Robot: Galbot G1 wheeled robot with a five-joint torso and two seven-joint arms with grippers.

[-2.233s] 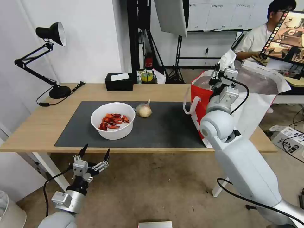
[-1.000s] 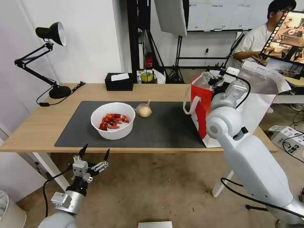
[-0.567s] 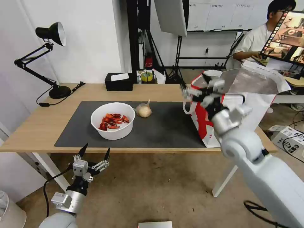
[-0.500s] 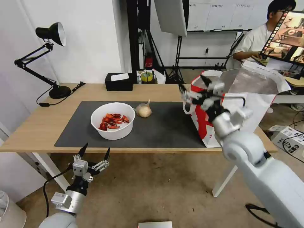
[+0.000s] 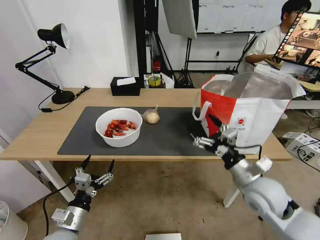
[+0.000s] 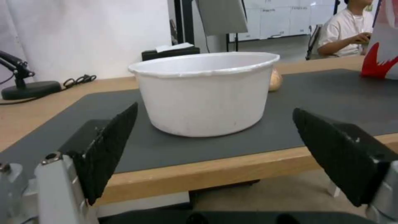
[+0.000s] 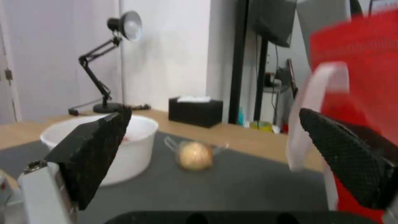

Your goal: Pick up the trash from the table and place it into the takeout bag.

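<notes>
The trash on the table (image 5: 43,130) is a white bowl (image 5: 119,126) of red crayfish shells and a small tan knotted bag (image 5: 151,116), both on the dark grey mat (image 5: 173,133). The red-and-white takeout bag (image 5: 250,106) stands open at the table's right end. My right gripper (image 5: 200,125) hangs open and empty over the mat's right end, just left of the takeout bag's front corner. Its wrist view shows the bowl (image 7: 141,146), the tan bag (image 7: 194,158) and the takeout bag (image 7: 360,71). My left gripper (image 5: 100,160) is open just in front of the table's front edge, facing the bowl (image 6: 205,93).
A black tissue box (image 5: 125,86) sits at the table's back edge and a black desk lamp (image 5: 50,60) at the back left. A person sits at a screen behind the takeout bag. A white strap handle (image 5: 201,111) hangs on the bag's left side near my right gripper.
My right gripper let go of a white tissue over the takeout bag, then swung down and back toward me to the bag's front-left corner. The left arm shifted slightly.
</notes>
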